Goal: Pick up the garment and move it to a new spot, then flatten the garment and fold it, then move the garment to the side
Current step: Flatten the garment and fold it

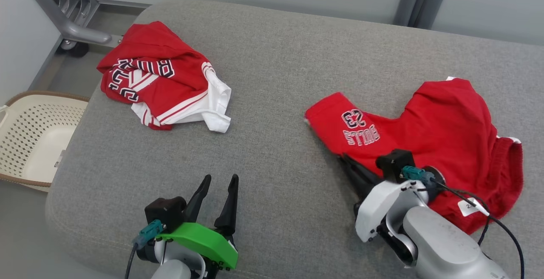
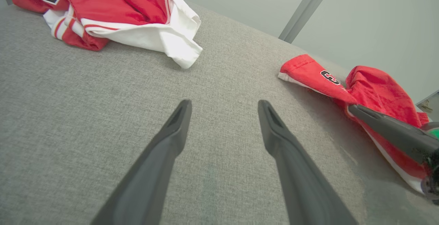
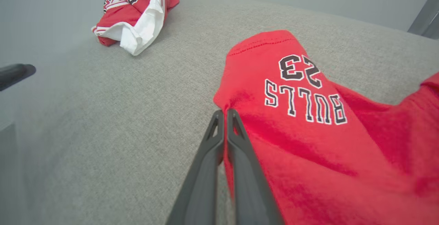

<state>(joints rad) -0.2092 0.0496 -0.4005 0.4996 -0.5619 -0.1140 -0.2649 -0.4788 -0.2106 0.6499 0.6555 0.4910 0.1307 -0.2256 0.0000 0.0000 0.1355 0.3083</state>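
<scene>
Head view: the grey table [image 1: 276, 58] spreads wide and padded under me. On its right half lie the shorts [image 1: 446, 121], red and rumpled. One leg stretches toward the middle with BULLS 23 printed on it, upside down to me. A white label shows at their near edge, beside my right wrist. Near the far left corner sits the jersey [image 1: 157, 75], a red and white heap, well apart from the shorts. Off the table's left side, lower down, stands a pale perforated basket [image 1: 25, 113] with a brown rim. My right gripper [image 3: 224, 112] is clenched on the near edge of that printed leg, low against the table. Its fingers are pressed together with the hem nipped at their tips. My left gripper [image 2: 223, 105] hangs released over bare table at the near left, with its fingers spread wide. It sits between jersey and shorts, near neither.
</scene>
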